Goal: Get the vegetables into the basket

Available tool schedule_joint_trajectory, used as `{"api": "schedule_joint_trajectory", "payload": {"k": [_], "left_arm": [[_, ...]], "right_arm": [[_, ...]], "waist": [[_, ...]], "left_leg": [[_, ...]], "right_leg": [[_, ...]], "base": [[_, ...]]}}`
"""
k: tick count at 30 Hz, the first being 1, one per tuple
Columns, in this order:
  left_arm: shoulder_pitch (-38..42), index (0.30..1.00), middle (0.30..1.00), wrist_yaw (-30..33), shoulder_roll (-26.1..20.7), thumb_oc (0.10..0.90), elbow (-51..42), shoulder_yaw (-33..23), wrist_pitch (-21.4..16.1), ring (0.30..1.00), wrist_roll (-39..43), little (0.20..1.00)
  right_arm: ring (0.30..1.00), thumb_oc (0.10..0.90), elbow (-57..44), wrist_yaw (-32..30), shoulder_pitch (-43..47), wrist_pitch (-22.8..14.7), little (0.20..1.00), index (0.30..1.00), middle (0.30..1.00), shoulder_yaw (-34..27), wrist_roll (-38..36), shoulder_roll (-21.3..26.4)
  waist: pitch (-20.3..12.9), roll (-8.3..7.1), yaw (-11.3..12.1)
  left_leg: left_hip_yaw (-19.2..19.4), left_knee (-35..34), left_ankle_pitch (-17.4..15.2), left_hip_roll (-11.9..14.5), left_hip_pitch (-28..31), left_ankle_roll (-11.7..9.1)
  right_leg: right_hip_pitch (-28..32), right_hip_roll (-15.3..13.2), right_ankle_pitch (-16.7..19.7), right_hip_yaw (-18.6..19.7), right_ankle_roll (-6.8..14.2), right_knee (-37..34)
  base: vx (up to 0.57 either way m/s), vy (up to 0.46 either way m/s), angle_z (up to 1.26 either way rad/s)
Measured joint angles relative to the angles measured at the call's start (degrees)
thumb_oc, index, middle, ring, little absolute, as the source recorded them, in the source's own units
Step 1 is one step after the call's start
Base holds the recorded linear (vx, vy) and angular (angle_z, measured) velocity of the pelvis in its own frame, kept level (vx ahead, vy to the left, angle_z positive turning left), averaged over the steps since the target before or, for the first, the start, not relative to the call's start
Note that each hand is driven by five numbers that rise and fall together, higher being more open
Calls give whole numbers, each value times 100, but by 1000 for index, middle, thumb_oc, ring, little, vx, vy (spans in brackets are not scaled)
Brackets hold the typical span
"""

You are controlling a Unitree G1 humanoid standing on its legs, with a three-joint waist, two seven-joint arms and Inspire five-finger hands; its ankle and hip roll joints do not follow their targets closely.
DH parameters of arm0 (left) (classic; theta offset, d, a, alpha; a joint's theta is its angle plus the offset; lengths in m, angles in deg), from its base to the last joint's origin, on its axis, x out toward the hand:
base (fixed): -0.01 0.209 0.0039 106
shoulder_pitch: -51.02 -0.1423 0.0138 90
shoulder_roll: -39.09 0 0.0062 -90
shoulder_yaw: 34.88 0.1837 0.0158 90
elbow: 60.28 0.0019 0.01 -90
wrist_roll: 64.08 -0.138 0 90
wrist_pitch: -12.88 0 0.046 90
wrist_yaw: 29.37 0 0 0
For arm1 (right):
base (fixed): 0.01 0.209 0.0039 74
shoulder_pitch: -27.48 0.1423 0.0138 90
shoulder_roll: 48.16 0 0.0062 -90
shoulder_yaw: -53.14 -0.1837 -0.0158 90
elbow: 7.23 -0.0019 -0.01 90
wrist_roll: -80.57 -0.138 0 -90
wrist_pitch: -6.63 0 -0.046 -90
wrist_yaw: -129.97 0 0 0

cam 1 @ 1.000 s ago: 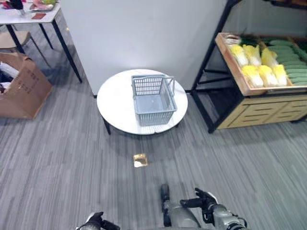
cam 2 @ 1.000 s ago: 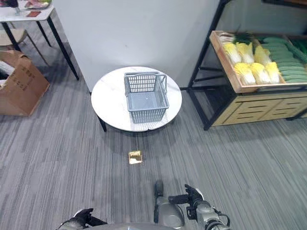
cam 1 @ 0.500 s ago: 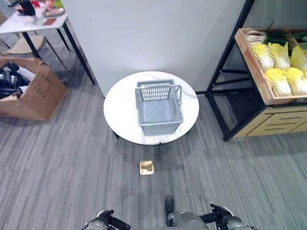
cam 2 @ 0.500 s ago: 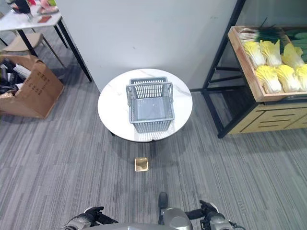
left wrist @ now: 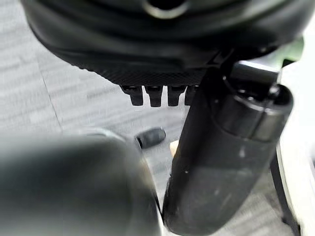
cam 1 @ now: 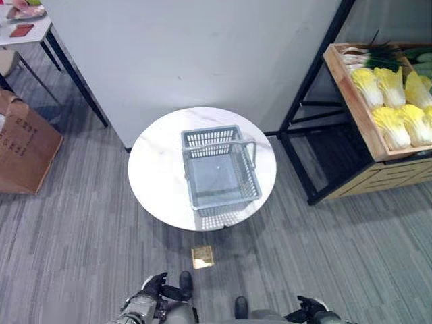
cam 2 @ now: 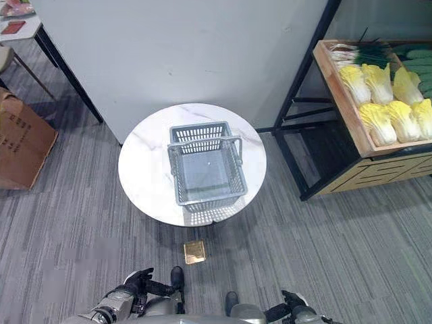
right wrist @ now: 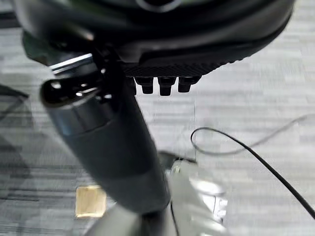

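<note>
A grey plastic basket (cam 1: 210, 137) stands empty on a round white table (cam 1: 158, 169) in the middle of the room, its handle up over the far half. Yellow cabbages (cam 1: 391, 101) and green onions (cam 1: 368, 54) lie in a wooden crate (cam 1: 351, 94) on a shelf at the right. My left hand (cam 1: 152, 287) hangs just above table height, well short of the table, fingers relaxed and holding nothing; its thumb (left wrist: 216, 147) looms close in the left wrist view. My right hand (cam 1: 312, 310) sits at the bottom edge, likewise empty, with its thumb (right wrist: 113, 137) over grey carpet.
A black metal frame (cam 1: 304, 115) carries the crate, just right of the table. A cardboard box (cam 1: 20, 145) and a black-legged table (cam 1: 27, 30) stand at the far left. A brass floor plate (cam 1: 202, 256) lies before the round table. A grey wall stands behind it.
The camera has moved: the round table and basket now look nearer and the shelf sits further right. My left hand has come up higher into view.
</note>
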Motion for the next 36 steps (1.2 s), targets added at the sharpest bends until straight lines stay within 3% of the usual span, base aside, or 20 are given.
{"api": "schedule_joint_trajectory", "payload": {"k": [1,3,6,11,15,17,18,20,21,32,36], "left_arm": [[-17,1000,1000,11,-127,900,35,120,-1,1000,-3,1000],[-43,1000,1000,13,-269,900,43,126,0,1000,-5,1000],[-156,1000,1000,39,-474,900,54,154,58,1000,-114,1000],[-500,1000,1000,122,-534,900,31,25,39,1000,-123,1000],[-589,1000,1000,137,-537,900,20,-61,50,1000,-127,1000],[-619,1000,1000,152,-527,900,-104,-75,70,1000,-141,1000],[-715,1000,1000,241,-531,900,-130,-76,72,1000,-188,1000],[-744,1000,1000,257,-504,900,-180,-76,96,1000,-228,1000],[-766,1000,1000,259,-504,900,-178,-75,81,1000,-228,1000],[-822,1000,1000,314,-417,900,-200,-298,133,1000,-230,1000],[-820,1000,1000,348,-373,900,-230,-355,127,1000,-230,1000]], "right_arm": [[1000,900,-4,7,74,26,1000,1000,1000,13,28,-21],[1000,900,-28,13,101,43,1000,1000,1000,18,47,-54],[1000,900,-37,19,120,52,1000,1000,1000,10,44,-171],[1000,900,-164,0,54,46,1000,1000,1000,-115,-6,-198],[1000,900,-627,-109,-103,48,1000,1000,1000,-231,-68,-138],[1000,900,-1564,-166,-356,239,1000,1000,1000,-476,-86,31],[1000,900,-2294,-350,-489,-12,1000,1000,1000,-709,-196,164],[1000,900,-2852,-459,-525,57,1000,1000,1000,-789,-228,353],[1000,900,-2871,-535,-481,-67,1000,1000,1000,-879,-230,372],[1000,900,-4901,-923,34,143,1000,1000,1000,-1027,111,1055],[1000,900,-5679,-911,491,178,1000,1000,1000,-745,430,1325]], "waist": [[-44,-73,28],[-98,-159,94],[-190,-308,91],[-379,-309,84],[-433,-315,-12],[-433,-315,-37],[-443,-335,-84],[-474,-332,-81],[-484,-335,-82],[-479,-299,-13],[-465,-287,57]], "left_leg": [[78,-1,-196,-114,106,110],[163,1,-270,-170,137,127],[241,-1,-349,-256,255,179],[319,-32,-474,-138,391,-65],[335,-3,-417,8,407,-66],[380,-4,-416,13,423,-69],[446,-3,-416,14,485,-69],[466,-32,-436,6,508,-86],[466,-33,-437,4,514,-88],[447,-22,-416,-9,504,-68],[386,-32,-401,-8,454,-75]], "right_leg": [[-118,-140,-102,99,196,310],[-206,-224,-250,117,429,402],[-235,-328,-142,145,621,14],[-196,-209,34,228,411,-243],[-190,-60,61,265,371,-255],[-178,-50,76,311,350,-256],[-148,-63,83,373,343,-256],[-142,-83,83,377,342,-258],[-143,-85,83,386,342,-256],[-100,-93,131,365,324,-323],[-121,-88,131,299,324,-323]], "base": [[68,141,-24],[88,118,-27],[58,58,-10],[58,35,-15],[26,22,-7],[14,22,-14],[12,20,-20],[11,12,-7],[0,0,0],[1,0,0],[8,-12,8]]}}
